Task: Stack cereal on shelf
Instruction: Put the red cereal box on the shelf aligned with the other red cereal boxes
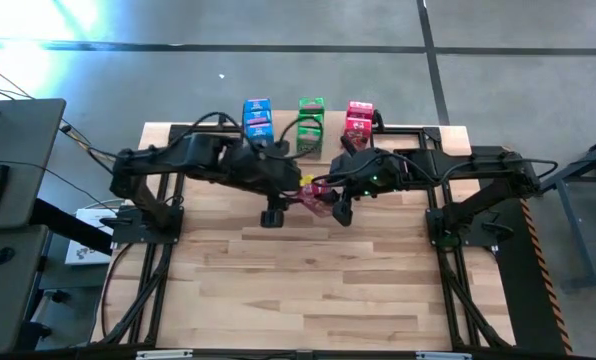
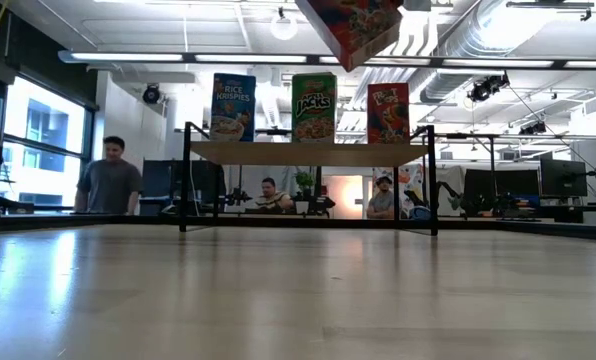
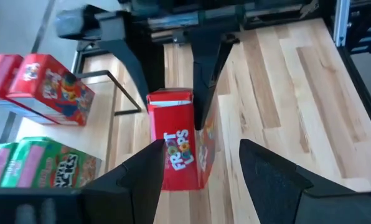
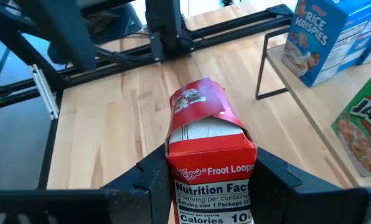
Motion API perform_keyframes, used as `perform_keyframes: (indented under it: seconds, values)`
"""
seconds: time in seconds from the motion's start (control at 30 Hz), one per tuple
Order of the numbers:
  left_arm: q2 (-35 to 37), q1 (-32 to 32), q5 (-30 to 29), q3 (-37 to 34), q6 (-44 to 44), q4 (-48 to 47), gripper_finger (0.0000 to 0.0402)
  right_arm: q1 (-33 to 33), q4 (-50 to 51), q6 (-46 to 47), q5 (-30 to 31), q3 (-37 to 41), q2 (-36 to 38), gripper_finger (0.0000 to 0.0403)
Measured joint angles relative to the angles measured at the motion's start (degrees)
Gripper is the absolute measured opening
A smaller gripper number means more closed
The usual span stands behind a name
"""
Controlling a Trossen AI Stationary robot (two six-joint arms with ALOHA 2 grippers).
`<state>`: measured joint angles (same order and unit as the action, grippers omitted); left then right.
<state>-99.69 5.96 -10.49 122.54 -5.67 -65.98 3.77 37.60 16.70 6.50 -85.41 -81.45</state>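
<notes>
A red Froot Loops cereal box [image 1: 316, 197] hangs in the air over the table's middle, tilted, and shows at the top of the low view [image 2: 348, 25]. My right gripper [image 4: 210, 180] is shut on it. My left gripper [image 3: 201, 180] stands open right beside the box [image 3: 179, 146], on its left in the high view [image 1: 271, 215]; whether a finger touches it I cannot tell. The shelf [image 2: 308, 153] stands at the far edge on thin black legs. Blue [image 2: 233, 106], green [image 2: 313, 108] and red [image 2: 388, 112] boxes stand upright on its top. My right gripper pinches the red box between its two fingers [image 4: 151, 180], one on each broad face, near the end closest to the wrist [image 4: 211, 165]. The box lies along the fingers, nutrition panel toward the camera and loose top flap [image 4: 198, 99] pointing away. It is lifted clear of the table and tilted.
More boxes stand behind the front ones on the shelf: blue [image 1: 257, 118], green [image 1: 311, 122], red [image 1: 358, 122]. Black arm frames run along the table's left [image 1: 153, 215] and right [image 1: 458, 220] sides. The near half of the wooden tabletop [image 1: 308, 290] is bare. People sit in the room beyond.
</notes>
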Motion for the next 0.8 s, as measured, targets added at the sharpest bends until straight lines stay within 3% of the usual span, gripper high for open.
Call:
perform_keyframes:
  seconds: [0.4,0.8]
  values:
    - [5.09,0.00,-1.02,-0.02,-0.41,-0.31,0.0198,-0.42,-0.06,-2.38,2.32,0.00,1.33,0.0154]
    - [7.81,-0.04,-11.39,-0.04,1.11,-0.32,0.0198,-4.27,1.67,-12.95,1.91,0.00,9.53,0.0154]
